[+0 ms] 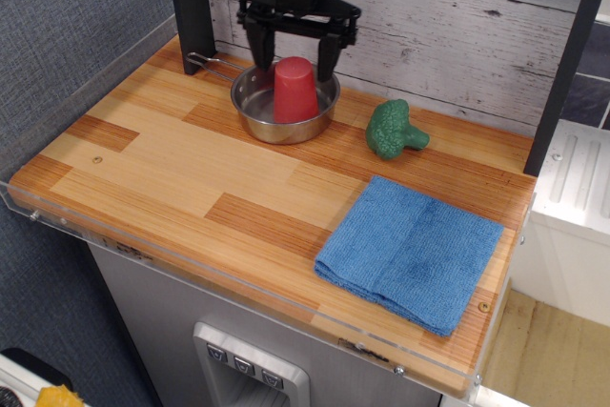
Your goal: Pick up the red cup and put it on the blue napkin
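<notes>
We are viewing a wooden plank countertop (pixel 191 169) backed by a whitewashed board wall (pixel 448 26). The black two-fingered gripper (pixel 296 57) is hanging at the rear of the counter with its jaws spread apart, one finger standing on each side of the small matte red plastic tapered cup (pixel 294 90). We are seeing a gap between each finger and the cup wall, so the gripper is holding nothing.

The red cup is sitting upside down, flat narrow base upward, inside the shiny round steel bowl (pixel 276 123), which is resting on the countertop with a wire handle (pixel 210 63) projecting to its left.

The folded square blue terry napkin (pixel 410 252) is lying flat near the front right corner of the counter, well apart from the bowl, its centre crease running diagonally. We are noting a green toy broccoli floret (pixel 394 130) lying between the bowl and the napkin, touching neither.
</notes>
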You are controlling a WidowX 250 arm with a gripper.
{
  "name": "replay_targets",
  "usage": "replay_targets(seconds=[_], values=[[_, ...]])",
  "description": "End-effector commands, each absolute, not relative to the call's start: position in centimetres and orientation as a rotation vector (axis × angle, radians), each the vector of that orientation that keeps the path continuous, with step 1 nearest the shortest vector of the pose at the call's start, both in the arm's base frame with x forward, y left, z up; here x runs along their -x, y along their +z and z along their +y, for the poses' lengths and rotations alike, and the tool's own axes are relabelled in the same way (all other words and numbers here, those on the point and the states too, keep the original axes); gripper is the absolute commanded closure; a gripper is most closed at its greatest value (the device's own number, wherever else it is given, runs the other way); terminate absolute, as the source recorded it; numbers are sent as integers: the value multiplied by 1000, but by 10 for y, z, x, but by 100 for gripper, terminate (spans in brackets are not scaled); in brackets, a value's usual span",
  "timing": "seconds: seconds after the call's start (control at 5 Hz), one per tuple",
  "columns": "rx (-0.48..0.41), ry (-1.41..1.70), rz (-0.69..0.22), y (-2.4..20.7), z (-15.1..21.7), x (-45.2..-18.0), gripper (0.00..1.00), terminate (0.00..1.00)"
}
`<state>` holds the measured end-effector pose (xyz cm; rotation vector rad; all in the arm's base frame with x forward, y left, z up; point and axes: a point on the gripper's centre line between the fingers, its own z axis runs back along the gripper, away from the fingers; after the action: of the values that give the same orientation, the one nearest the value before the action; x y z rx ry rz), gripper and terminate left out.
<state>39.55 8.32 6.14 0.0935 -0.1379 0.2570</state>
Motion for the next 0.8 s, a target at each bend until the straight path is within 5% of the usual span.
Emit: replay_targets(seconds=[0.0,0.2,0.4,0.6], values=[[-92,299,-156,65,103,-405,0,0],[-59,299,-169,69,103,-403,0,0],[-51,305,-179,72,102,-403,100,0],[-36,315,-185,81,103,-404,100,0]])
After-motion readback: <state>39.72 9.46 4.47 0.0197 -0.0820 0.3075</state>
